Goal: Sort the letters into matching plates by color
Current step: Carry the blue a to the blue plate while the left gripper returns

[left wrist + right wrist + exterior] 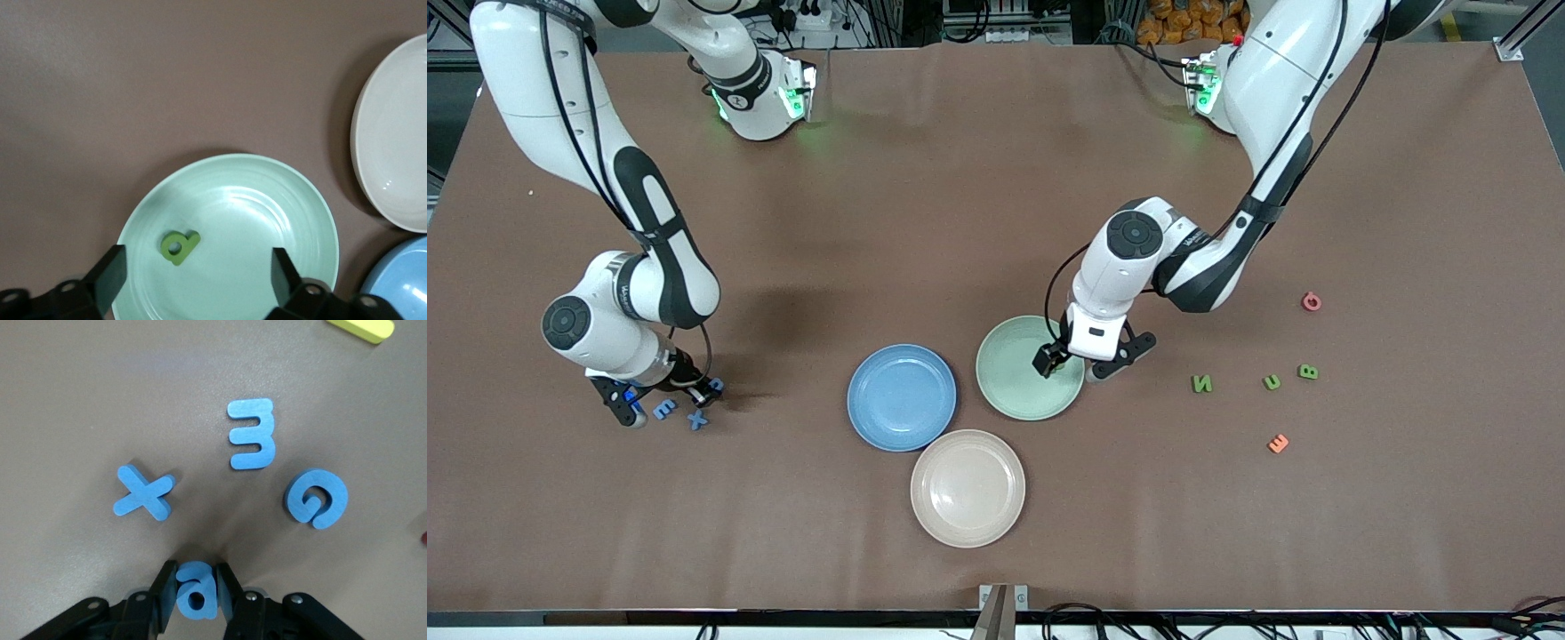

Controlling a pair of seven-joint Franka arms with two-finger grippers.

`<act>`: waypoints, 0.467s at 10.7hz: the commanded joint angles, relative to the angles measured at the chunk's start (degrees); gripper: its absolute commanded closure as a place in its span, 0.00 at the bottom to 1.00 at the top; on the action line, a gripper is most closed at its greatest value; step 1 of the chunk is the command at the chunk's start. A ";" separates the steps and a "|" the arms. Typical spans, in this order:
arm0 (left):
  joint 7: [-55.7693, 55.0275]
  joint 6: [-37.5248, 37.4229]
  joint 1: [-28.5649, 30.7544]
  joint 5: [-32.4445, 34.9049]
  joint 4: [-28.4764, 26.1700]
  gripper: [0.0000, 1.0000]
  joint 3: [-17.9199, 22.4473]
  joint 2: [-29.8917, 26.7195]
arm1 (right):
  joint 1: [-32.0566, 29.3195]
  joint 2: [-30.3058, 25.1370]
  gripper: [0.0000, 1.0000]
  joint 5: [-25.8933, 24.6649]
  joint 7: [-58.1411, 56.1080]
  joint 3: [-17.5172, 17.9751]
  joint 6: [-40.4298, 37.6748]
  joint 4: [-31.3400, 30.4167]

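green p [179,246] lies flat in pale green plate [293,220]; left gripper [193,273] over it, fingers spread, empty. right gripper [197,590] pinches blue a [197,592] at table level beside blue x [143,493], e [251,433], g [317,497]. blue plate [901,397] bare.

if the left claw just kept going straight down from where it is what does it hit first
Probably the green plate: the open left claw hangs over it, the green letter P lying between its fingers, though height is unclear.
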 commanded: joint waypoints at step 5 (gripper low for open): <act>15.55 -6.94 4.40 4.42 1.21 0.00 2.59 -0.17 | 0.15 -0.26 0.81 0.66 -8.31 1.20 0.57 -1.71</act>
